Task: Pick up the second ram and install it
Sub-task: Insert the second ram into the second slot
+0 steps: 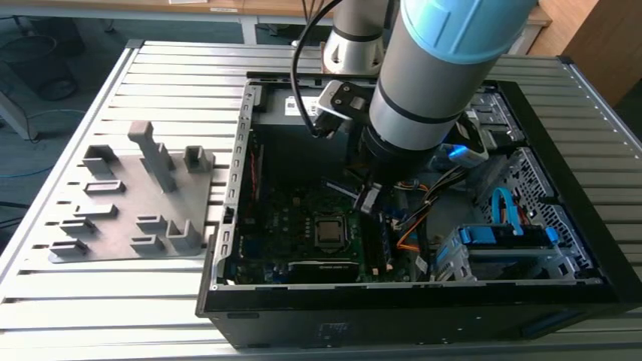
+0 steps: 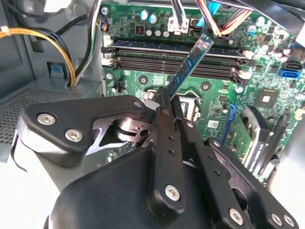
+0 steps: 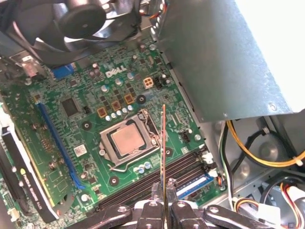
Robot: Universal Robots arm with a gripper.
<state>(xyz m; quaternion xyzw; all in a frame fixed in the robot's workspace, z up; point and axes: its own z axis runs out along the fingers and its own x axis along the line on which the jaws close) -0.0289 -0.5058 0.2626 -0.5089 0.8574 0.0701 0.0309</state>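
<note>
The tool (image 2: 167,102) is clamped on the second ram (image 2: 189,67), holding it tilted just above the memory slots (image 2: 143,61), next to the CPU socket (image 3: 127,140). All this sits inside the open computer case (image 1: 401,316) on the table (image 1: 171,90), to the exterior view's right of the grey holder (image 1: 131,203).

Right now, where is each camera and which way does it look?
Exterior view: off the arm, looking down into the open computer case on the table; the arm shows.
Second wrist view: on the wrist, looking past the gripper, shut on the second ram, at the motherboard.
First wrist view: on the wrist, looking along the ram's edge at the CPU socket.
Shared: both wrist views show gripper, ram and memory slots.
</note>
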